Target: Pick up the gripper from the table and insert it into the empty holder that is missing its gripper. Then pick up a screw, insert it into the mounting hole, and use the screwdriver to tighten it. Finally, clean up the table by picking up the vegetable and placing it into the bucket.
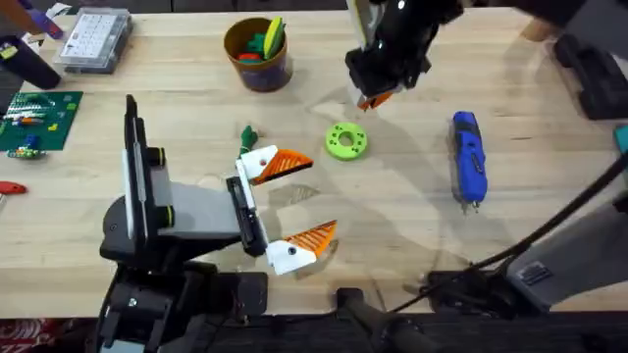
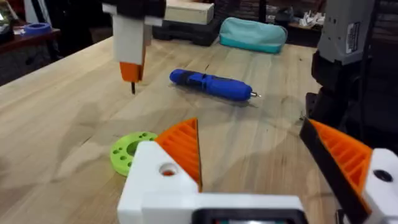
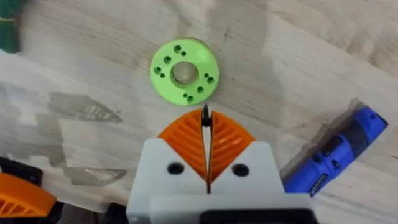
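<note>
My right gripper (image 1: 376,98) hangs just beyond the lime-green ring (image 1: 345,140), shut on a thin dark screw (image 3: 205,116) that pokes out past its orange pads. In the left wrist view the same screw (image 2: 132,87) points down a little above the table. The ring (image 3: 184,71) has a centre hole and several small holes. The blue screwdriver (image 1: 468,157) lies to the right of the ring. My left gripper (image 1: 294,201) is open and holds nothing, near the small dark-green vegetable (image 1: 247,134). The bucket (image 1: 257,51) stands at the back. The loose gripper and the holder are out of view.
A clear compartment box (image 1: 93,39) and a green circuit board (image 1: 34,118) sit at the far left. Coloured toy pieces are in the bucket. A teal pouch (image 2: 252,34) and dark gear lie at the right edge. Cables run along the front right.
</note>
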